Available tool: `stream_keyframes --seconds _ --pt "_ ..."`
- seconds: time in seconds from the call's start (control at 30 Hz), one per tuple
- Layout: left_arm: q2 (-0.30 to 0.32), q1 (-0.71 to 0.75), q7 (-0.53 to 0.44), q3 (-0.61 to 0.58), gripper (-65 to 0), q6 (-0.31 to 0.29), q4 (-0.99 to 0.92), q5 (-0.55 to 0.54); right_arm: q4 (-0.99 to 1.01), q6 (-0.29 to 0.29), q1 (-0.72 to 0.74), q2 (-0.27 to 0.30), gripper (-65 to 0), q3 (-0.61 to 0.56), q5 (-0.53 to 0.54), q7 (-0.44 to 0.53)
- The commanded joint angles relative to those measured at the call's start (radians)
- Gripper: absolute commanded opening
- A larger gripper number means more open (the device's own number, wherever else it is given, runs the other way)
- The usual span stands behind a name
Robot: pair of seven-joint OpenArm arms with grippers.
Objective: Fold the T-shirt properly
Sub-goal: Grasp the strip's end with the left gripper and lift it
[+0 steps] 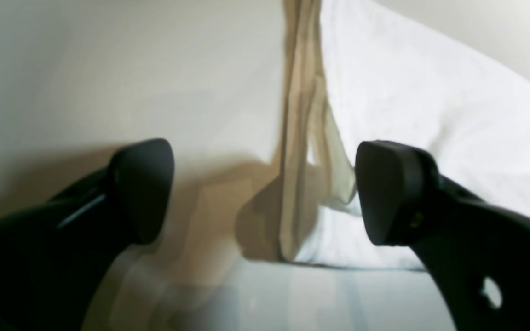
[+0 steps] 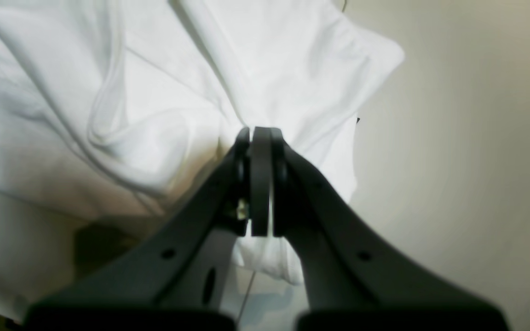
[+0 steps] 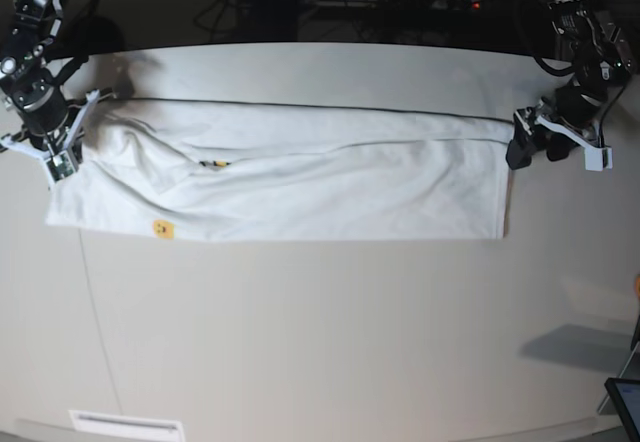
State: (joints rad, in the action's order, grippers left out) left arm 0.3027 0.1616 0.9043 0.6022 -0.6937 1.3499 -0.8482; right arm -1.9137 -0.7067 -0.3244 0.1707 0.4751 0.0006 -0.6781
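Stretching across the far half of the table (image 3: 300, 342), the T-shirt (image 3: 300, 187) lies folded into a long white band between the two arms. The right gripper (image 2: 260, 138) sits at one end of that band with its jaws pressed together on a bunched fold of the white cloth; creases fan out from the pinch, and more fabric hangs below the fingers (image 2: 288, 184). In the base view this gripper (image 3: 62, 157) rests right at the shirt's crumpled corner. The left gripper (image 1: 265, 193) stands wide apart and holds nothing; the shirt's straight end edge (image 1: 299, 138) runs up between its two black pads (image 1: 143, 188), with the white fabric on the side of one pad and bare table by the other. From the base view it (image 3: 530, 144) hovers just beside the band's opposite end. A small yellow mark (image 3: 160, 228) shows near the shirt's front edge.
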Motion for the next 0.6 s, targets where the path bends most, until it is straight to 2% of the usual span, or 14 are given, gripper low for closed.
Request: stream_keyframes --seconds 0.0,0.2,0.57 --pt "0.002 -0.01 0.023 -0.008 -5.5 -0.004 0.003 0.002 -0.014 0.009 0.003 0.013 -64.0 0.004 0.012 0.021" --pt "0.0 -0.02 0.023 -0.078 -5.5 -0.004 0.001 0.002 -0.014 0.009 0.003 0.013 -64.0 0.004 0.012 0.021" --pt "-0.038 -0.035 0.023 -0.081 -5.5 -0.004 -0.002 0.007 -0.014 0.009 0.003 0.013 -64.0 0.004 0.012 0.021"
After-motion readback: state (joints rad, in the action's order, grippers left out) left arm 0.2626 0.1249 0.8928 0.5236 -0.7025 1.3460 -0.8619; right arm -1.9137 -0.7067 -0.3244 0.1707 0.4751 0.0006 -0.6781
